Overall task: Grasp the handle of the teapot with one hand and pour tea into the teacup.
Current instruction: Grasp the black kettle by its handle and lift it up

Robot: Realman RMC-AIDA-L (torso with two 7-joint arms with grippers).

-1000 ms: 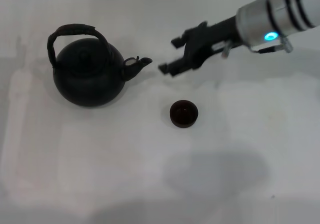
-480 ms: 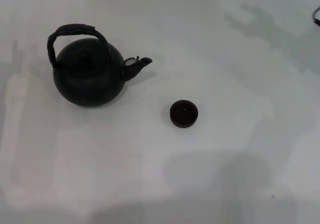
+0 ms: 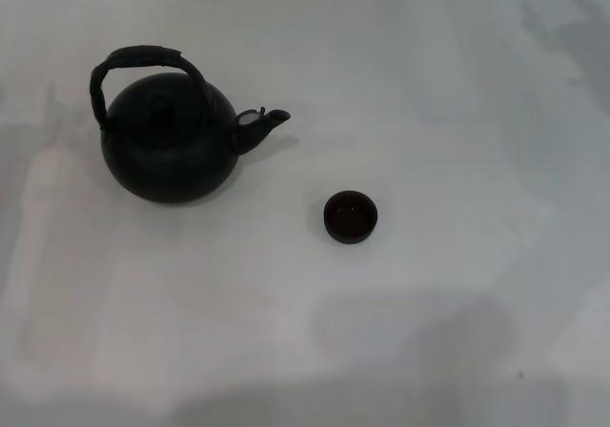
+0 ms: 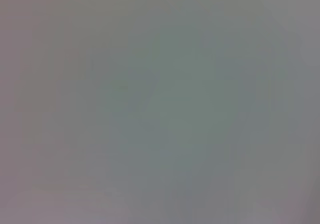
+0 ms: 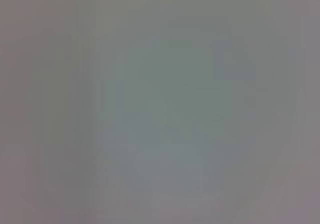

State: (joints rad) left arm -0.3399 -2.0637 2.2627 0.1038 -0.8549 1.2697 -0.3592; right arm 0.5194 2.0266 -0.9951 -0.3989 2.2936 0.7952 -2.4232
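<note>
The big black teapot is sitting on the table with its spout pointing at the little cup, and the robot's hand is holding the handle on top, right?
Not quite. No gripper is on the handle; the head view shows neither arm at all. The teapot does sit on the table with its spout toward the teacup.

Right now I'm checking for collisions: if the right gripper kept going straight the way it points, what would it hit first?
Cannot tell: neither gripper is in view. The head view shows only the round matte-black teapot and small dark teacup standing apart on the white table.
</note>
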